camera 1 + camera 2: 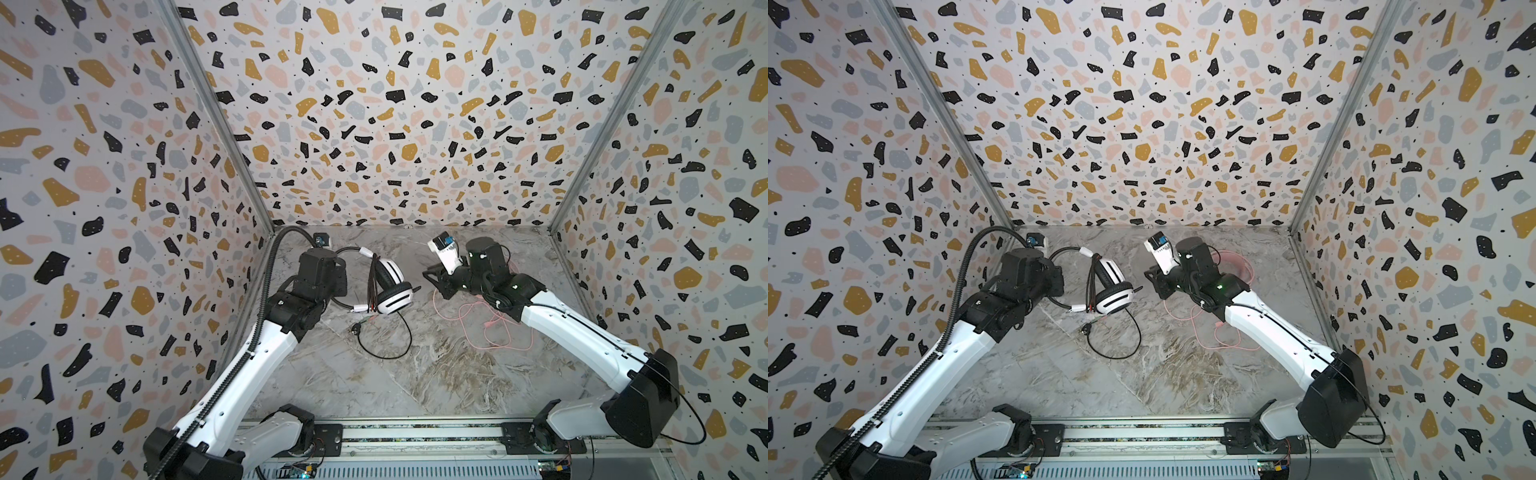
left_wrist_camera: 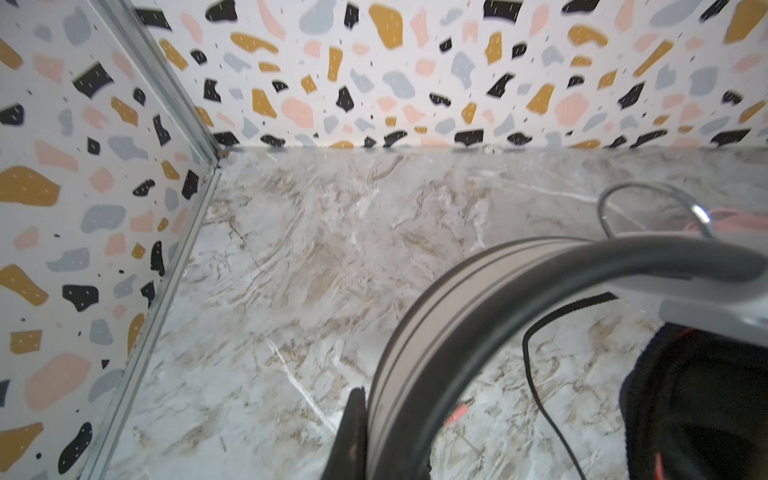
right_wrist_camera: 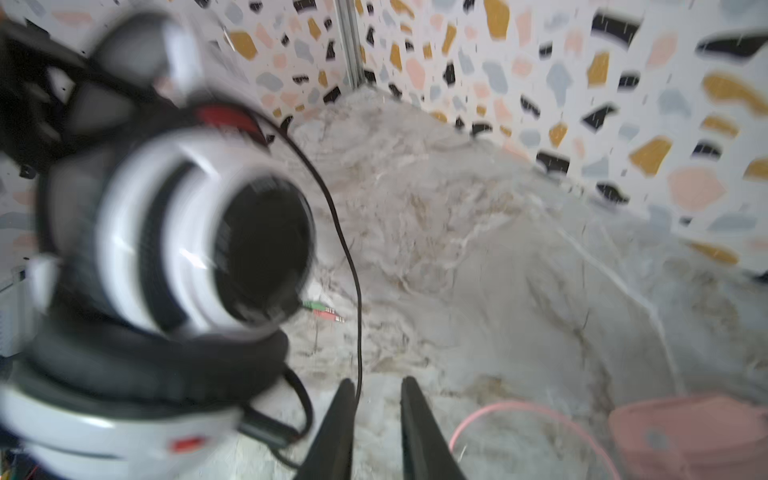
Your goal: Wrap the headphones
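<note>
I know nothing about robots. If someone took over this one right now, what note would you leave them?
Left gripper: shut on the white headset's headband.
Right gripper: open, empty, beside that headset.
Black cable: partly wound across the headset; a loop and the plugs lie loose.
Pink headset: on the right, pink cable sprawled, unwrapped.
Left to do: finish winding black, then wrap pink.
</note>
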Action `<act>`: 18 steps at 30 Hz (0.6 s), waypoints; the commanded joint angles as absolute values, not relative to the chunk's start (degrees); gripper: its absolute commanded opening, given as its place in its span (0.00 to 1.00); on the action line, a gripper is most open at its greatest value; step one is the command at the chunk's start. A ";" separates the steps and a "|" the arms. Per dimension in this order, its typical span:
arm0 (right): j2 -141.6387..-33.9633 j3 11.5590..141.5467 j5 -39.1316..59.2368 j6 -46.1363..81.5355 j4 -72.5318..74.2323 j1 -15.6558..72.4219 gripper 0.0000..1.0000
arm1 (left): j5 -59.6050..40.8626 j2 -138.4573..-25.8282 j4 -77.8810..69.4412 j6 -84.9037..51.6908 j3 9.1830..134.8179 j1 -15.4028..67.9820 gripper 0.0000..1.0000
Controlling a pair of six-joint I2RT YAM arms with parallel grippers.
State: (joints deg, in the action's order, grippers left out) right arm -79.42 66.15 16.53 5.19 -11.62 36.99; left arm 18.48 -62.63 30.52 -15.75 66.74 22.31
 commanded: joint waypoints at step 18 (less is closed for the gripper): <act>-91.86 44.48 33.82 29.29 37.98 41.88 0.72 | 11.48 -65.67 27.32 -18.81 97.62 22.24 0.00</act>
